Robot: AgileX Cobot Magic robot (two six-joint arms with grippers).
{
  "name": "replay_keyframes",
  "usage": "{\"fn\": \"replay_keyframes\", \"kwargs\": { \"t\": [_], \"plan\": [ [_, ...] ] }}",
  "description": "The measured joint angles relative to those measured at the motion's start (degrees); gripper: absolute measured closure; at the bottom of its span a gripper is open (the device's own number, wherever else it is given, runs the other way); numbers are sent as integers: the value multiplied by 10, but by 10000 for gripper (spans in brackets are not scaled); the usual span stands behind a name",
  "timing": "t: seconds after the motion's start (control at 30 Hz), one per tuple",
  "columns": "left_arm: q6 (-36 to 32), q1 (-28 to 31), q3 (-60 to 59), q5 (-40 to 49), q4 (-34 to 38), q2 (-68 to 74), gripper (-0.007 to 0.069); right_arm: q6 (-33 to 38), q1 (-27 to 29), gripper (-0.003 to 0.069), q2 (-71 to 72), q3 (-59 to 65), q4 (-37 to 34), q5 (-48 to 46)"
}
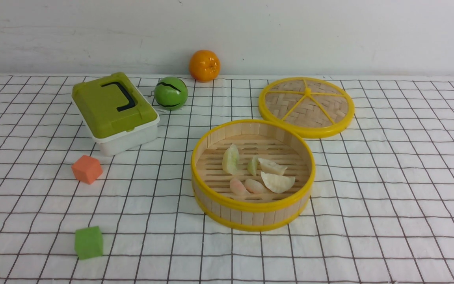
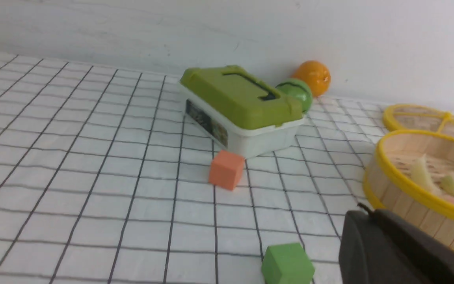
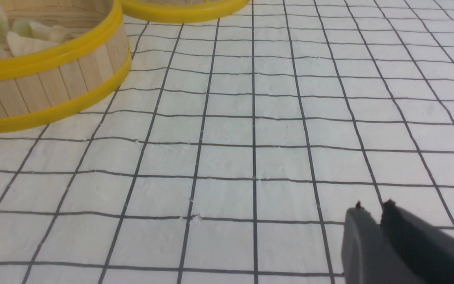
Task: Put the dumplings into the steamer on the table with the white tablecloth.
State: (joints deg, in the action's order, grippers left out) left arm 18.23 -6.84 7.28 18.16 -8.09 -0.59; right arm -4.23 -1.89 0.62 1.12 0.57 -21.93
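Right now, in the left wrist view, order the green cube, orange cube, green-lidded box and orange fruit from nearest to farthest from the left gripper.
From the left gripper:
1. green cube, right beside it
2. orange cube, mid-table
3. green-lidded box, behind that cube
4. orange fruit, by the wall

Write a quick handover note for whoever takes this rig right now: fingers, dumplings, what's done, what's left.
Left gripper: fingers shut, empty, near the steamer.
Right gripper: fingers nearly together, holding nothing, over bare tablecloth.
Dumplings: six lie on the steamer's slatted floor; none seen on the cloth.
Done: loading looks complete.
Left: probably nothing; the lid lies beside the steamer.
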Motion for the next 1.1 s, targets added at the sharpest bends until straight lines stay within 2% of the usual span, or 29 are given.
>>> {"fn": "replay_keyframes", "kwargs": {
  "t": [0.07,0.13,0.4,0.57,1.1],
  "plan": [
    [-36,30,-45,-25,51,0,637,0,0,578,0,0,0,0],
    [-47,33,-77,-36,75,0,637,0,0,576,0,0,0,0],
    [-64,26,-89,34,99,0,637,0,1,566,0,0,1,0],
    [-93,26,-89,37,109,0,637,0,1,557,0,0,0,0],
    [-98,26,-89,37,113,0,637,0,1,537,0,0,0,0]
  ]
}}
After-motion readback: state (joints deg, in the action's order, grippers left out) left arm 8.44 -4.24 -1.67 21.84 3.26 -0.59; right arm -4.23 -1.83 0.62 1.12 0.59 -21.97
